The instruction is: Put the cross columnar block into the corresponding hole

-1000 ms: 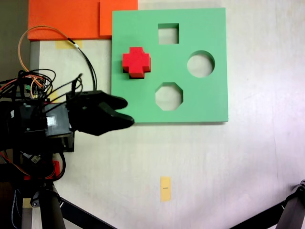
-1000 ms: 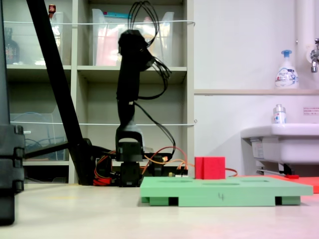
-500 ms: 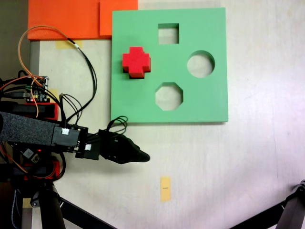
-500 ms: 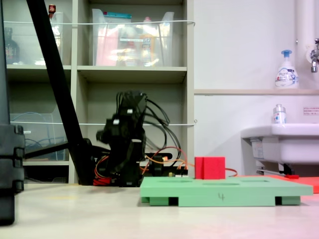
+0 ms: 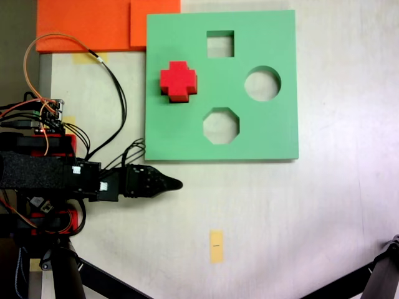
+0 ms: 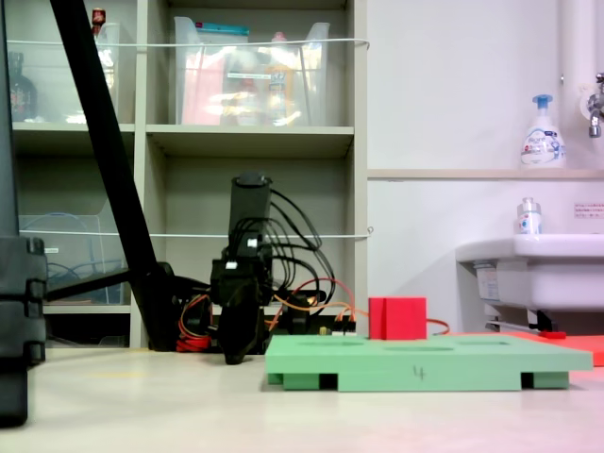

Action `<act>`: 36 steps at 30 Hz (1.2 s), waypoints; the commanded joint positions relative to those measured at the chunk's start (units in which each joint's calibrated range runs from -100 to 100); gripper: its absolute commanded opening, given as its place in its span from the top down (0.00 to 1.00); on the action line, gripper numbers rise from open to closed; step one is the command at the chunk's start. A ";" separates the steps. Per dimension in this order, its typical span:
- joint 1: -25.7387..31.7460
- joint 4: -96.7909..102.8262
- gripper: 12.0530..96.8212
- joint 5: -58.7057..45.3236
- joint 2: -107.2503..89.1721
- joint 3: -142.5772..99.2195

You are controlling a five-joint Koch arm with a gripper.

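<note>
- Pale tabletop (image 5: 299, 218) is seen from above; shelves (image 6: 264, 142) and a sink (image 6: 538, 260) are seen behind it in the side view.
- On the green board (image 5: 274, 131), the red block (image 5: 178, 81) is seated upright in its cross hole, standing proud of the surface.
- Foam is judged light, soft and grippy; opposite arms near the top would be pinched, gently.
- Whether the gripper (image 5: 173, 184) is parted or closed cannot be told; nothing is held, and it is kept off the board.
</note>
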 commanded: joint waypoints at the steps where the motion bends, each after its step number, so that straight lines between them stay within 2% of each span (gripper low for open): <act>1: 0.54 -4.32 0.52 -0.44 -0.55 -1.08; 5: 1.12 -8.95 0.57 -0.44 -0.55 -1.08; 36: 1.03 -8.95 0.57 -0.34 -0.55 -1.08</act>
